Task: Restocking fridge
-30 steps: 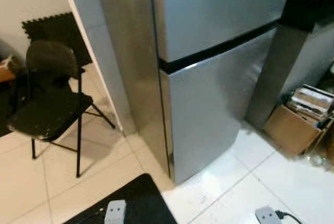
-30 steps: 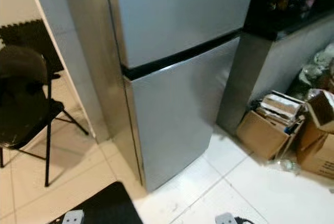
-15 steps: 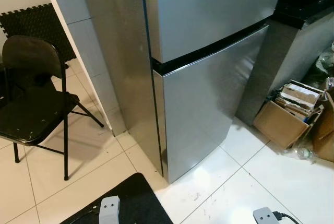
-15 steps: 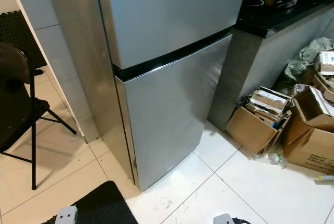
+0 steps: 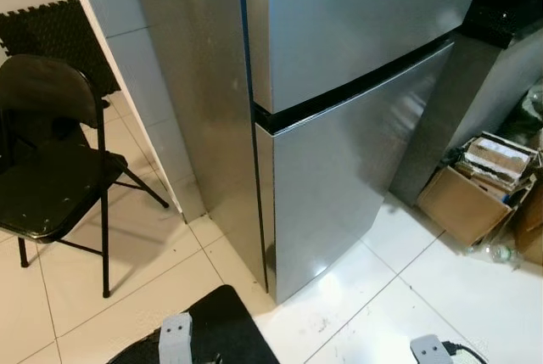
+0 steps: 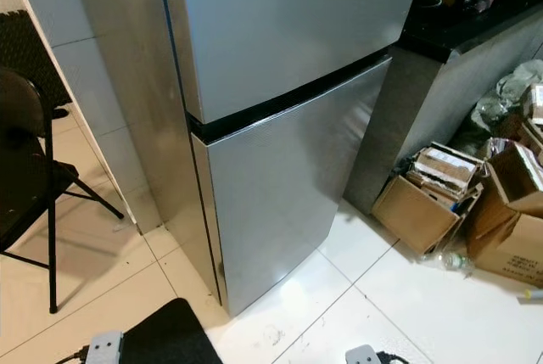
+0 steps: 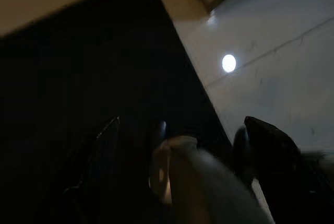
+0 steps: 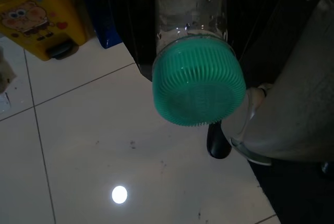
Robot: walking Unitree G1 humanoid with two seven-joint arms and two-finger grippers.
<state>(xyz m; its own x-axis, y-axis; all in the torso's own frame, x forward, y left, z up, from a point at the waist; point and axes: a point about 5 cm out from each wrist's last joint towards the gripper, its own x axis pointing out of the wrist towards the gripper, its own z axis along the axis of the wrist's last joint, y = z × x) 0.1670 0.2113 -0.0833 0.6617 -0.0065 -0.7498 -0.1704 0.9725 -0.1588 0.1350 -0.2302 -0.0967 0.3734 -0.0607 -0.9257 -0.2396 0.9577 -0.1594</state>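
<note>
A tall silver fridge (image 5: 339, 169) stands straight ahead with both its upper door (image 5: 356, 16) and lower door (image 6: 280, 186) closed. In the right wrist view my right gripper (image 8: 192, 36) is shut on a clear bottle with a green ribbed cap (image 8: 197, 80), hanging low over white floor tiles. The left wrist view is dark; my left gripper (image 7: 182, 130) hangs above a black mat (image 7: 94, 78), with a pale object between its fingers (image 7: 266, 132).
A black folding chair (image 5: 51, 177) stands left of the fridge. Right of it is a black-topped counter (image 6: 475, 16), with cardboard boxes (image 6: 420, 203) and a plastic bottle (image 6: 450, 260) on the floor. A black mat (image 5: 216, 330) lies at my feet. A yellow cartoon bin (image 8: 36, 15) is near my right gripper.
The head camera has swung and steadied, so the fridge sits more centred and sharper. Its doors have stayed closed.
</note>
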